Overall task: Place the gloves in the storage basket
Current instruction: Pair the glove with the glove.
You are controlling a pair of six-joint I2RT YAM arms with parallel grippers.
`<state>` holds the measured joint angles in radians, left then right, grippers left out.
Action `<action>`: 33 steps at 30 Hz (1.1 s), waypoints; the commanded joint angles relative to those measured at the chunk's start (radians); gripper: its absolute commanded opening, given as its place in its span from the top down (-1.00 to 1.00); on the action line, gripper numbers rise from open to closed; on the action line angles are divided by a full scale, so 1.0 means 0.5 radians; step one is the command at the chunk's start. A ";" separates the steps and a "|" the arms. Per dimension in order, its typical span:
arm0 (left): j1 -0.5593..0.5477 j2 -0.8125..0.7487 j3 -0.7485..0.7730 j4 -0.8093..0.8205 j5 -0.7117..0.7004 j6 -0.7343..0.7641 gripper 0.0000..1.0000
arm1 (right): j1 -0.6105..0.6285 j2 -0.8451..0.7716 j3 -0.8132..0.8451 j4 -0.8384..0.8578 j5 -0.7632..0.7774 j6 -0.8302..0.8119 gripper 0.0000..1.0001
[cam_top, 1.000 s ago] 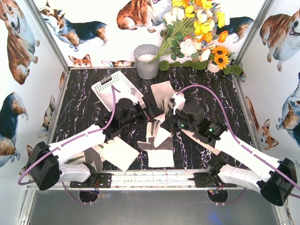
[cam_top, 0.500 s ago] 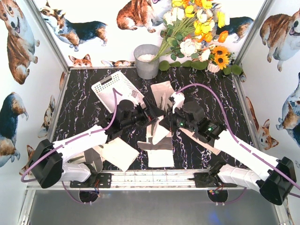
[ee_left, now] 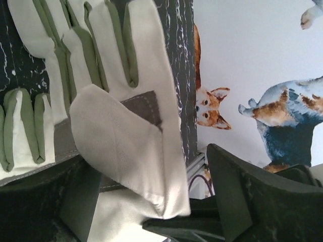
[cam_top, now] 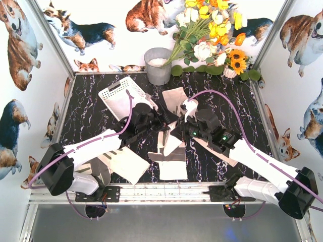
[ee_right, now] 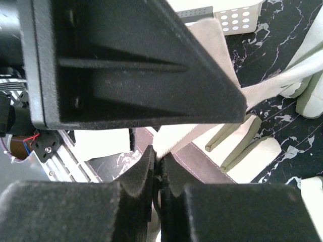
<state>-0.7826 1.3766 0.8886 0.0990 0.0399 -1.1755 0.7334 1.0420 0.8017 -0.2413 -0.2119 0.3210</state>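
We read this as robot test cell in lab, not home or shop. Left arm (cam_top: 93, 148) and right arm (cam_top: 257, 161) sit bolted to metal rail (cam_top: 166, 190) at near edge of counter (cam_top: 91, 113) with black marbled top. Purple cables (cam_top: 217, 92) loop off arms in open. Wall panels (cam_top: 101, 45) printed with corgis box counter in, held by bare metal posts (cam_top: 52, 38). Odd mix on counter: flower bunch (cam_top: 212, 30), probably artificial though we cannot tell from here, grey bucket (cam_top: 158, 65), gloves (cam_top: 171, 169), storage basket (cam_top: 117, 93).
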 commanded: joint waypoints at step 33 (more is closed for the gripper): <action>-0.015 0.156 0.333 -0.507 -0.197 0.408 1.00 | 0.119 0.106 0.359 -0.343 0.475 -0.115 -0.19</action>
<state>-0.7933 1.5024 1.0557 -0.1558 -0.0177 -0.9928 0.7918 1.1690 0.8997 -0.3939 -0.0402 0.2600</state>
